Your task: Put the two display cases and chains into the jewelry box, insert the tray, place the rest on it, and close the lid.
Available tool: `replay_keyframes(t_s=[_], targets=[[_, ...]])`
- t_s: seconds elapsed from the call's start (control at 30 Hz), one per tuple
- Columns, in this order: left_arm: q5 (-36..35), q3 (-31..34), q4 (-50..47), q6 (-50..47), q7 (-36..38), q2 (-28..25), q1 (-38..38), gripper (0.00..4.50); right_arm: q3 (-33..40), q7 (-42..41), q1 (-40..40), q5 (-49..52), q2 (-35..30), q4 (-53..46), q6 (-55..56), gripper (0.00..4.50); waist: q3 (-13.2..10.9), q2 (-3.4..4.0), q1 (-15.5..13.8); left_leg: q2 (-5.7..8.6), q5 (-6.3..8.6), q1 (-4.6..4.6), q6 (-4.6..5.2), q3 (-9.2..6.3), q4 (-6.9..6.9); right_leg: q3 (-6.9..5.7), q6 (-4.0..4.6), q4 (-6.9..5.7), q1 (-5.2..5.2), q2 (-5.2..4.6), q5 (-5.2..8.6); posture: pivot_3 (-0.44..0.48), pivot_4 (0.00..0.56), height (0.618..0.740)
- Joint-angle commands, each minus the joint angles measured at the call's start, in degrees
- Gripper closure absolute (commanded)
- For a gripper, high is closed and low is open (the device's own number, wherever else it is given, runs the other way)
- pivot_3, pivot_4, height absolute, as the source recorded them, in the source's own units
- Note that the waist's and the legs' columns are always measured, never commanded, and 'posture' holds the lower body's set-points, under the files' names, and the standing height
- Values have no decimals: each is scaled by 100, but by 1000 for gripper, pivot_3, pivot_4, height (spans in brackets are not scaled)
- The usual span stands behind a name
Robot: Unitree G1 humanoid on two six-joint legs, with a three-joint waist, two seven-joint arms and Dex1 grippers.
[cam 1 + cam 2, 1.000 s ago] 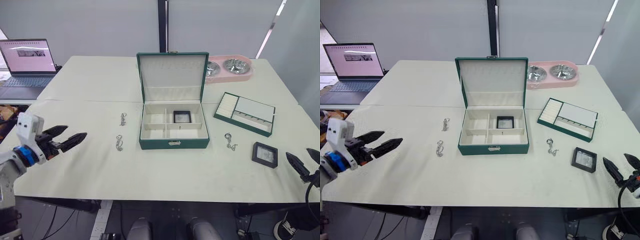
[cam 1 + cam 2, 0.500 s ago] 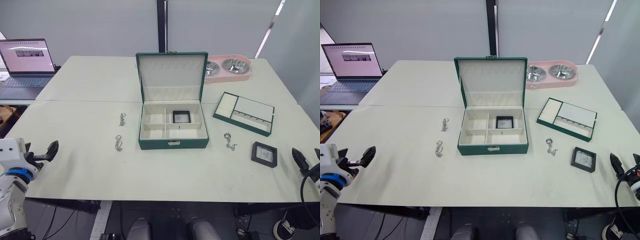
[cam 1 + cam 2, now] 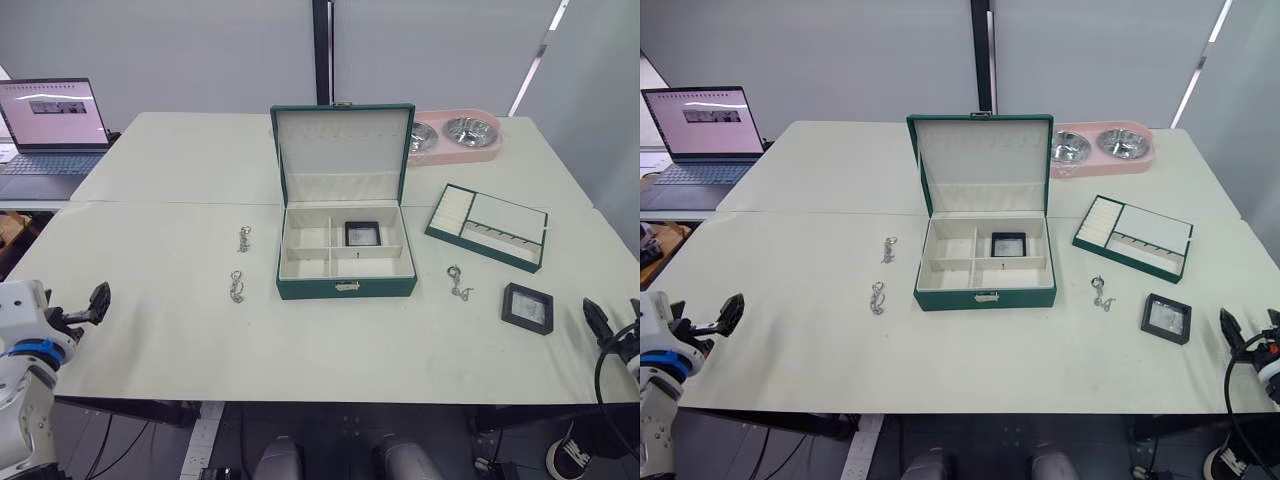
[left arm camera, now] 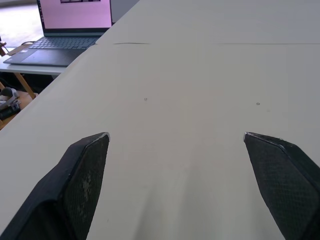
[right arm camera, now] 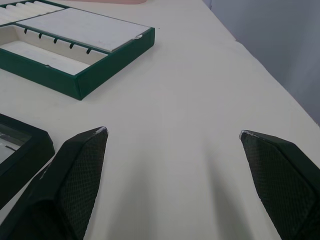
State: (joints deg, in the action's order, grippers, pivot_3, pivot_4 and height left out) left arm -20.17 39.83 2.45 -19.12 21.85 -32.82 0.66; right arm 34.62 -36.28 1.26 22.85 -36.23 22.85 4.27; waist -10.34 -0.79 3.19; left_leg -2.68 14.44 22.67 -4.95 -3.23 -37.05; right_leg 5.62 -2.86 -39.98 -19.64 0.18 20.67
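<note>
Jewelry box open, one display case inside; another on table.

A wide cream tabletop spans most of the frame, with a thin seam running across it from left to right at about mid-height. At the upper left, an open laptop sits on a separate lower surface beside the tabletop, its screen lit pale pink with a dark strip near the top and its dark keyboard facing forward. At the upper right, near the tabletop's far edge, lies a pink double pet bowl holding two shiny metal dishes side by side. Behind everything stand grey wall panels, split by a dark vertical post at top centre.
</note>
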Motion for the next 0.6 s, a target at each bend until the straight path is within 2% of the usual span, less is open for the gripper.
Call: replay_keyframes(t_s=[0.03,0.4,0.6], targets=[[-28,50,-253,154,-85,39,139,45,22,-195,-61,88,-120,-3,105,0,0,1,5,0,0,0,0,0,0,1,0,0,0,0,0,0,150,740],[-137,104,-399,213,-211,156,321,45,23,-135,-227,40,-237,135,39,0,0,0,4,0,0,-1,0,1,2,1,0,1,1,0,0,0,150,740],[-261,-99,-800,85,-359,340,240,45,103,-510,-164,314,-259,45,123,0,0,0,3,0,0,-2,0,2,1,2,0,1,1,0,0,0,150,740]])
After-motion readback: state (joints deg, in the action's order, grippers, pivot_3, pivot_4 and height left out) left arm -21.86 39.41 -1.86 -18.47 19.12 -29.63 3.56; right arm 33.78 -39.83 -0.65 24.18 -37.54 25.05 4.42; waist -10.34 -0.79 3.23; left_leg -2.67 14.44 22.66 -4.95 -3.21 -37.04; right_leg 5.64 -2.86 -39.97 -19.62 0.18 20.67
